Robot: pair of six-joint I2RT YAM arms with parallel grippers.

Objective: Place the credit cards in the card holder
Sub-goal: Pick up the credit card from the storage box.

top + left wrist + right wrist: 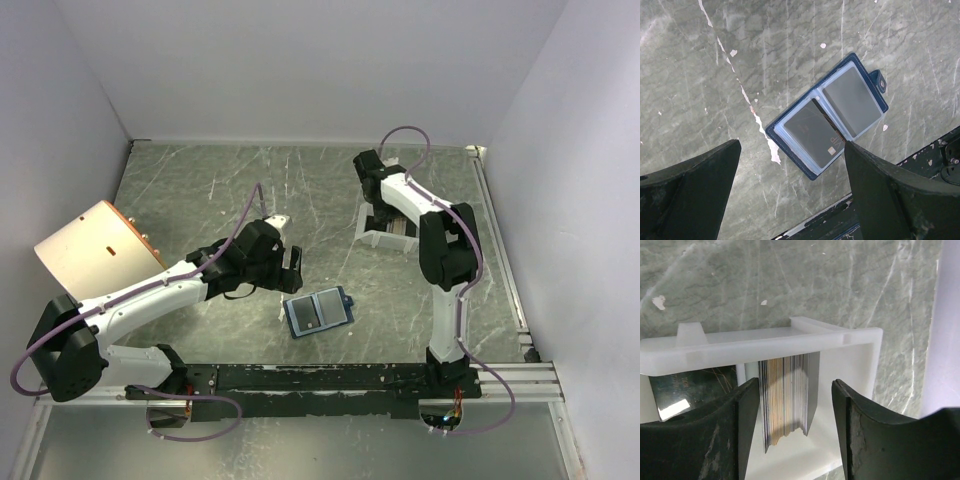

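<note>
The card holder (318,312) lies open on the table in front of the arms, dark blue with clear pockets (850,97). One dark credit card (812,134) sits in its left pocket. My left gripper (291,267) hovers just above and left of the holder, open, its fingertips (730,150) holding nothing. A stack of credit cards (786,395), dark and gold at the edges, stands on edge in a white tray (765,342). My right gripper (791,386) straddles that stack, open. Its left finger is close against the stack, and a gap remains at its right finger.
The white tray (381,238) stands at the back right under the right wrist (385,214). A tan box (95,250) leans at the left wall. A black rail (330,378) runs along the near edge. White walls enclose the table.
</note>
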